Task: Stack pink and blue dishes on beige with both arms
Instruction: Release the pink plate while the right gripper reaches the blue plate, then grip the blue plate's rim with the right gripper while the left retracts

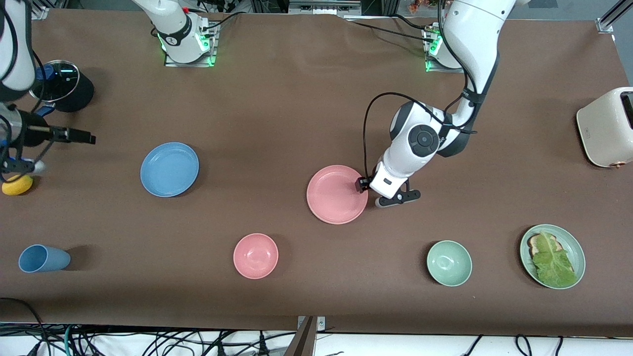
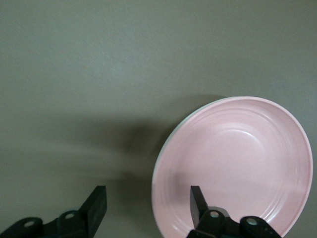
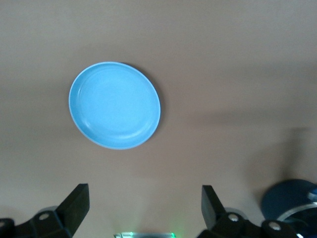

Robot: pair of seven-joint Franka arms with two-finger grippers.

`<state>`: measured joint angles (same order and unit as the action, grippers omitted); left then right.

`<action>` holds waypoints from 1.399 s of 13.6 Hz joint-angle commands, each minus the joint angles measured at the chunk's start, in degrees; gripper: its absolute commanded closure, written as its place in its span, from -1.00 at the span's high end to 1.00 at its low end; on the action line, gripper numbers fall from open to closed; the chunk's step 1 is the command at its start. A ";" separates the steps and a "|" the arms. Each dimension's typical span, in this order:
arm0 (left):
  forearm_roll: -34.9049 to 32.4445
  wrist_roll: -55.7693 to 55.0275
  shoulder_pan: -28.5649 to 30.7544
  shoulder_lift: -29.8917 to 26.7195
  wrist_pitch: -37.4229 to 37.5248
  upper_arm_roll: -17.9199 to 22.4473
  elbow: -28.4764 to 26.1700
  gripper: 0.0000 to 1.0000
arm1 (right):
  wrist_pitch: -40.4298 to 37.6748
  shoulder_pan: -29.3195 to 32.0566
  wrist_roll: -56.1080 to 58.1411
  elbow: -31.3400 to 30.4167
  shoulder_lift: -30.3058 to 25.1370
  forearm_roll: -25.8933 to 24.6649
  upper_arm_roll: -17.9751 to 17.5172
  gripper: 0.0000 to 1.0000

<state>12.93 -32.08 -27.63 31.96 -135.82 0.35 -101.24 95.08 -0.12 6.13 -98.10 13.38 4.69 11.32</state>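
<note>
The pink plate (image 1: 336,194) lies flat mid-table. My left gripper (image 1: 368,192) is down at the plate's edge toward the left arm's end, open. In the left wrist view the pink plate's (image 2: 237,163) rim runs between the fingers, one fingertip (image 2: 197,194) over the plate and the other over bare table. The blue plate (image 1: 169,169) lies flat toward the right arm's end, untouched. My right gripper (image 3: 143,193) hangs open and empty, high over the table, with the blue plate (image 3: 115,105) below and ahead of it. No beige plate shows in any view.
Nearer the front camera stand a blue cup (image 1: 43,258), a pink bowl (image 1: 255,255), a green bowl (image 1: 449,263) and a pale green plate with lettuce (image 1: 552,255). A cream toaster (image 1: 608,126) sits at the left arm's end. A lidded black pot (image 1: 64,84) and a yellow object (image 1: 17,185) sit under the right arm (image 1: 15,128).
</note>
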 commanded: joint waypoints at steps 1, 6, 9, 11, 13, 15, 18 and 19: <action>-3.26 4.28 0.82 -1.64 9.14 1.93 4.11 0.69 | 7.19 1.44 0.73 -4.98 1.82 2.43 -0.34 1.00; -3.53 19.13 5.56 -3.13 13.65 4.39 5.18 0.82 | 29.06 1.44 4.66 -22.01 2.35 6.28 -0.42 1.00; -3.53 29.23 8.29 -3.66 14.79 6.32 5.09 0.86 | 38.51 1.44 6.35 -27.32 4.46 7.87 -0.42 0.99; -3.53 36.09 8.82 -4.27 15.32 9.04 5.09 0.90 | 38.95 1.44 9.75 -27.24 6.47 14.09 -0.42 0.98; -3.44 42.16 9.78 -4.54 15.67 11.33 5.09 0.91 | 39.22 1.70 16.34 -26.80 8.41 20.59 -0.34 0.93; -3.44 46.04 11.71 -4.63 15.85 12.22 5.09 0.93 | 39.22 2.58 19.00 -25.92 9.99 23.16 -0.42 0.84; -3.44 51.30 14.35 -5.15 16.73 13.89 5.18 0.97 | 39.22 2.67 19.09 -25.21 11.06 23.52 -0.42 0.33; -3.44 53.42 15.57 -5.76 17.34 14.15 5.35 0.97 | 39.22 2.67 19.09 -25.13 11.06 23.52 -0.42 0.03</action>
<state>10.84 17.49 -13.72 28.00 -120.66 14.27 -96.06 134.33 1.80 23.55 -124.23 23.99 26.72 11.32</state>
